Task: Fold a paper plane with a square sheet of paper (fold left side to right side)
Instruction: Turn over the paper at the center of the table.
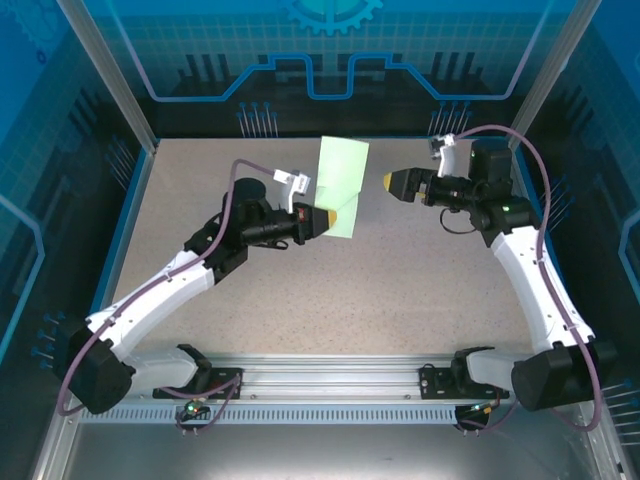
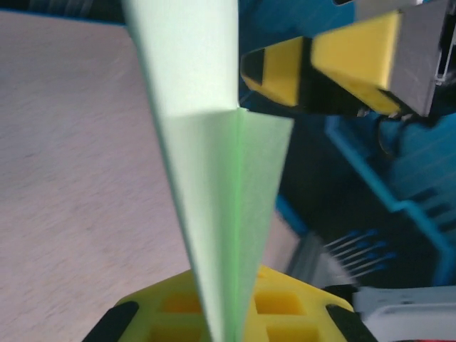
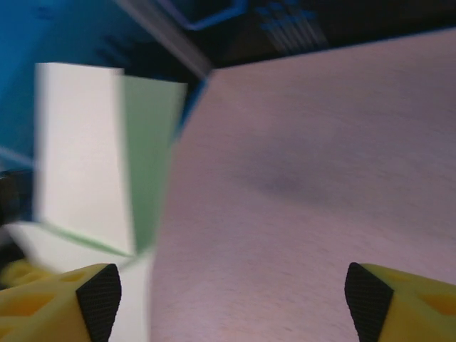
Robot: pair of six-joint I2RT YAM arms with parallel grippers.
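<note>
The mint-green sheet of paper (image 1: 341, 180) is folded into a narrow strip with a centre crease and is held up off the table near the middle back. My left gripper (image 1: 337, 219) is shut on its near end. In the left wrist view the paper (image 2: 214, 178) rises from between the yellow fingers (image 2: 285, 303), widening upward. My right gripper (image 1: 387, 183) hovers just right of the sheet, apart from it, and shows up close as the right gripper (image 2: 285, 68). In the right wrist view the right gripper (image 3: 233, 303) is open over bare table, the paper (image 3: 92, 157) at its left.
The speckled beige table (image 1: 400, 290) is walled by blue panels on the left, back and right, with aluminium posts at the corners. A metal rail (image 1: 330, 385) carrying both arm bases runs along the near edge.
</note>
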